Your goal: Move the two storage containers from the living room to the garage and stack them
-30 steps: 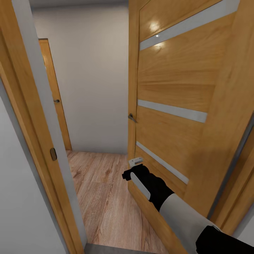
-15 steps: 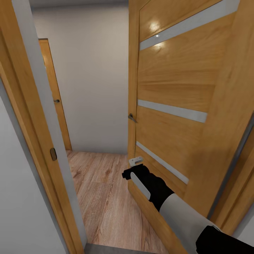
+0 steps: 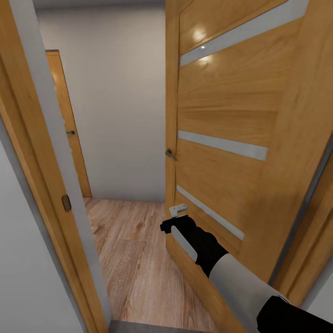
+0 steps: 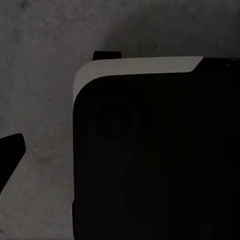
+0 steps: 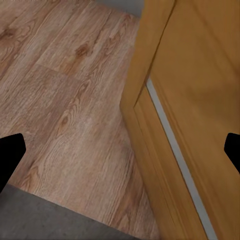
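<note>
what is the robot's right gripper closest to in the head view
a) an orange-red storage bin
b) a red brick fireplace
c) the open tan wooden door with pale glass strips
c: the right gripper reaches beside the lower edge of the open tan wooden door with pale glass strips.

- The right arm (image 3: 240, 282) has a smooth pale grey forearm shell, black at the elbow end.
- Towards the claw it turns into a matte black wrist housing (image 3: 199, 240) with a pale grey strip along its side.
- A small white block (image 3: 178, 211) sits just beside the claw end.
- The left wrist view shows a black, round-cornered body panel (image 4: 155, 160) with a pale grey rim.
- Black fingertips (image 5: 9, 152) are plain and wedge-shaped.
</note>
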